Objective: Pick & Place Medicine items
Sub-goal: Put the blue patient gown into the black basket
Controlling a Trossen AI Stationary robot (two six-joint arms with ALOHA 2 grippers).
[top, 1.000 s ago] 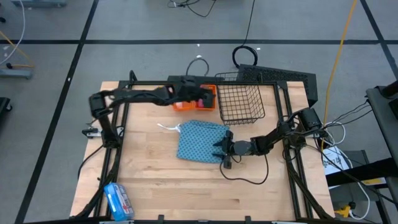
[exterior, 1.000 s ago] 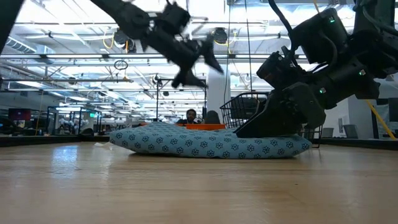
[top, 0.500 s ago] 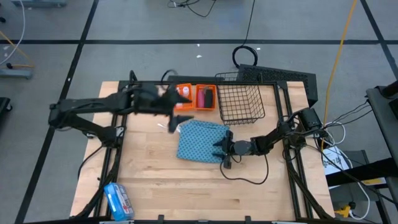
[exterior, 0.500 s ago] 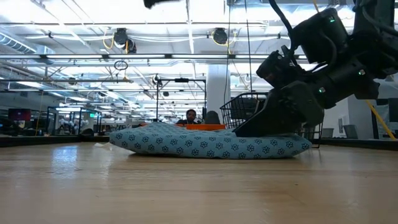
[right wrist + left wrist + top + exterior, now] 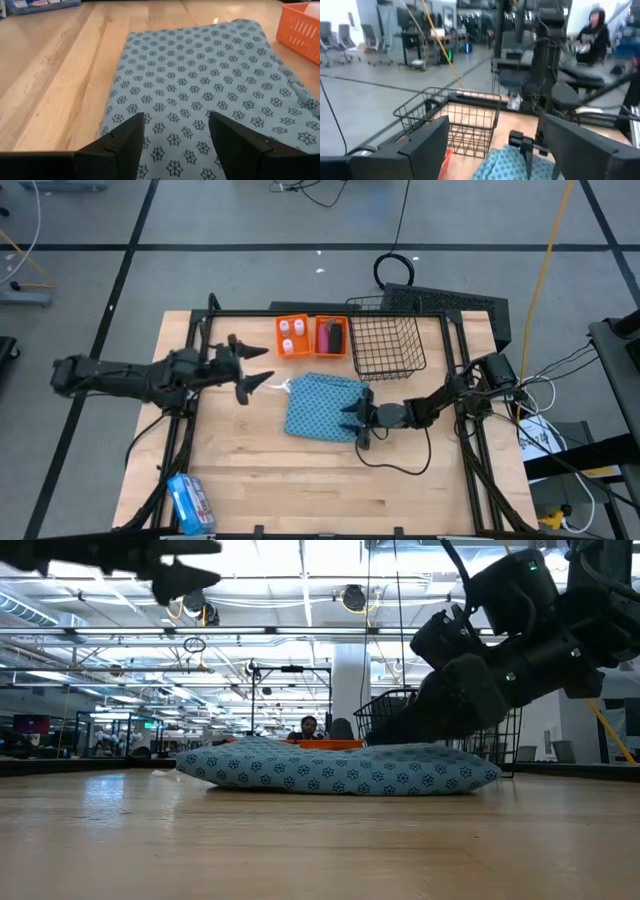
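White bottles (image 5: 287, 337) in orange tray (image 5: 279, 348), upper centre: likely light, rigid, slippery; grip sides. Left gripper (image 5: 252, 365) and right gripper (image 5: 349, 420) spread, empty.

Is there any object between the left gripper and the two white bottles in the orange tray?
Nothing visible. The left gripper, open, hangs beside the orange tray; only bare table lies between it and the white bottles. The blue cloth sits nearer the right gripper.

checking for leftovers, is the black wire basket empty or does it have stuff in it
Empty: through the wire basket in the high view only bare table shows.
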